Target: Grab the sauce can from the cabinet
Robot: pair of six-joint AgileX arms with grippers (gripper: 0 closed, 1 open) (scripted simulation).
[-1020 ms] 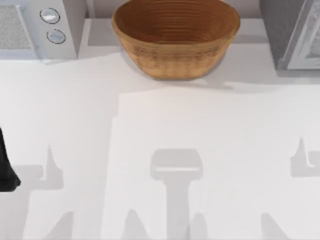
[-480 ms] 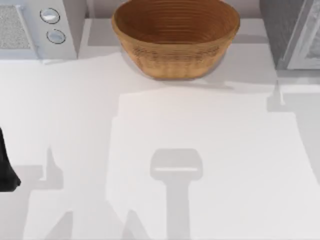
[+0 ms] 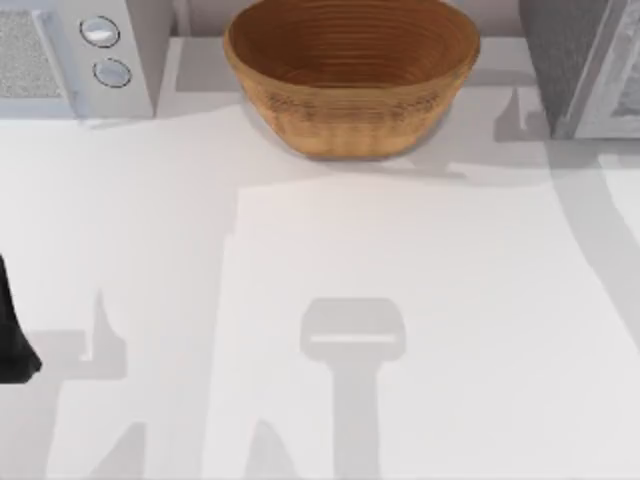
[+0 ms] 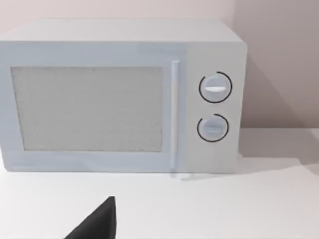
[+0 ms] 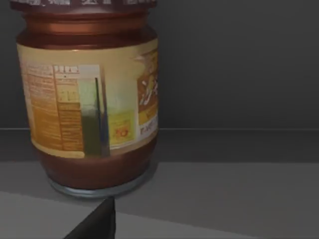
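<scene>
The sauce can [image 5: 92,99] stands upright on the dark shelf of the cabinet [image 5: 224,189], very close in the right wrist view; it has a tan label and a maroon lid. A dark part of my right gripper [image 5: 97,221] shows just in front of the can's base, apart from it. In the top view the cabinet [image 3: 580,70] is at the back right. My left arm [image 3: 12,335] is parked at the table's left edge, and a dark part of my left gripper [image 4: 97,224] faces the microwave.
A large wicker bowl [image 3: 350,75] sits at the back middle of the white table. A white microwave [image 3: 70,55] with two dials stands at the back left, its door [image 4: 89,109] shut. Arm shadows lie across the table's front and right.
The right arm's shadow has swept from the table's right side up toward the cabinet at the back right. The left arm has not moved.
</scene>
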